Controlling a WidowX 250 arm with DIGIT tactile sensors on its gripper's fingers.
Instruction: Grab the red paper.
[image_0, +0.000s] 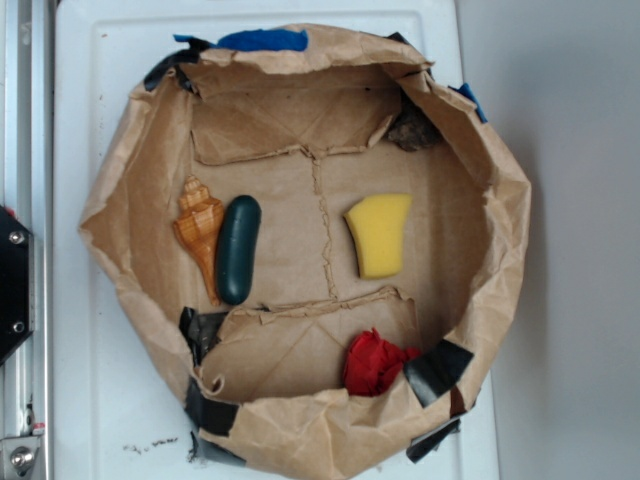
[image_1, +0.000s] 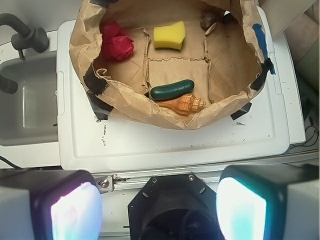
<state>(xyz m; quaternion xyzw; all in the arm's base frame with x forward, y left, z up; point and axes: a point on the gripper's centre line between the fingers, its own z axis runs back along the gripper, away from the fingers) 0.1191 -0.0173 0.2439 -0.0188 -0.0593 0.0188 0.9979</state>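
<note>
- We see the small red crumpled paper wad (image_1: 117, 41) in the brown paper basin (image_1: 165, 117), at its far left corner in the wrist view.
- We judge it light and soft; pinching across its lumpy middle suits it.
- Our gripper (image_1: 159, 207) stands wide open, holding nothing, well apart from it.

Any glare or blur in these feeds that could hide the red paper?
Exterior view: soft, even light, slightly hazy; red paper clearly visible against the brown paper wall. Wrist view: end effector fingers loom blurred with washed-out glare at the bottom, but the paper stays sharp enough.
</note>
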